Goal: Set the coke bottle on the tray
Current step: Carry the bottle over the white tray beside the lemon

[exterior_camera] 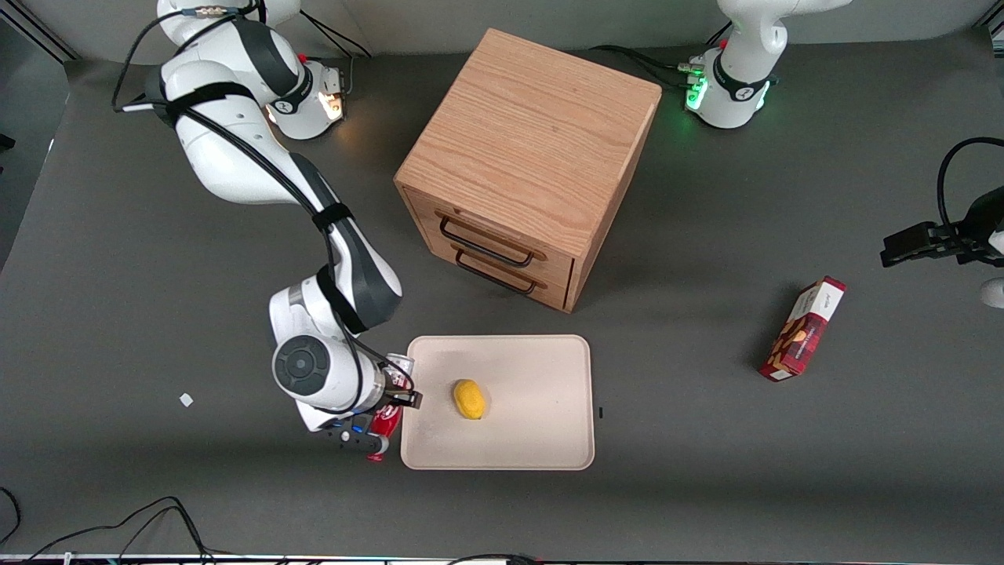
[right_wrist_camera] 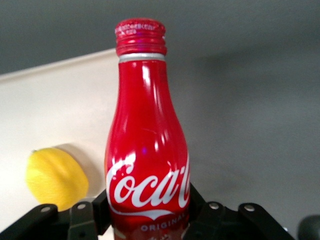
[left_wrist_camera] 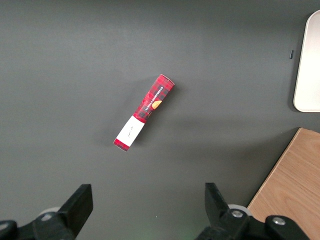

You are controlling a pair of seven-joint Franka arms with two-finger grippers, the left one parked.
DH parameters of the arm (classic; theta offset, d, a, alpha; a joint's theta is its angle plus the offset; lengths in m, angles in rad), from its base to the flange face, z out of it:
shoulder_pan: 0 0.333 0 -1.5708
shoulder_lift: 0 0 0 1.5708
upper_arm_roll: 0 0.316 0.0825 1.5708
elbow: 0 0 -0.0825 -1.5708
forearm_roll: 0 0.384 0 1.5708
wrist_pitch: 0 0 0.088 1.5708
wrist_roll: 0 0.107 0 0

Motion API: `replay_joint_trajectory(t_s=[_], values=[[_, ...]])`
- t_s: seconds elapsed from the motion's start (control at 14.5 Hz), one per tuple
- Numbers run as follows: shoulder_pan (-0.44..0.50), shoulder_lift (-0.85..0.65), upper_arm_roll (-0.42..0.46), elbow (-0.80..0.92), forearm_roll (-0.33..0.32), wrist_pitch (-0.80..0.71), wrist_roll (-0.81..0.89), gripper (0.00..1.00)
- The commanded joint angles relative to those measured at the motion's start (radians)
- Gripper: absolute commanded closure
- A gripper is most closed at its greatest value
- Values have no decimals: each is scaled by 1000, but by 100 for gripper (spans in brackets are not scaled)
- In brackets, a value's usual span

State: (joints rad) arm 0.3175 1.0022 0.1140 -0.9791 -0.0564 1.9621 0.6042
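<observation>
1. Gripper point(exterior_camera: 390, 396) has its jaws clenched on the one bottle point(right_wrist_camera: 146, 150), at the tray's point(exterior_camera: 541, 447) edge toward the working arm's end.
2. Count: one tray, one lemon point(exterior_camera: 469, 399) on it, one cabinet point(exterior_camera: 529, 157) with two drawers, one snack box point(exterior_camera: 802, 329).
3. Desk point(exterior_camera: 706, 486) is dark grey and matte.

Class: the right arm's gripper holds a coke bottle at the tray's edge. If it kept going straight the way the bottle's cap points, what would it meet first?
Judging by the wrist view, the gripper, jaws shut on the coke bottle, would cross bare desk, clear of the tray; the lemon lies beside that line. Depth is unclear.
</observation>
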Motion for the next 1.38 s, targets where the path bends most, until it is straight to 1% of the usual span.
replay_joint_trajectory(t_s=[0.0, 0.21, 0.28, 0.34, 0.41, 0.48, 0.55, 0.62, 0.69, 0.76, 0.83, 0.9, 1.31], values=[[31, 58, -22, 56, 6, 12, -64, 100], [35, 87, -23, 54, 6, 53, -75, 100], [41, 95, -23, 56, 4, 57, -75, 96], [41, 96, -23, 54, 3, 69, -75, 87], [43, 105, -23, 56, 0, 83, -75, 81], [46, 108, -25, 56, 0, 87, -77, 68], [49, 110, -27, 56, 0, 87, -77, 63], [51, 110, -36, 54, 0, 92, -77, 53], [55, 110, -37, 50, 0, 101, -77, 46], [55, 110, -37, 48, 0, 104, -77, 29], [57, 110, -37, 48, 0, 106, -75, 6], [57, 110, -37, 48, 1, 107, -73, 0], [55, 108, -37, 48, 1, 106, -75, 0]])
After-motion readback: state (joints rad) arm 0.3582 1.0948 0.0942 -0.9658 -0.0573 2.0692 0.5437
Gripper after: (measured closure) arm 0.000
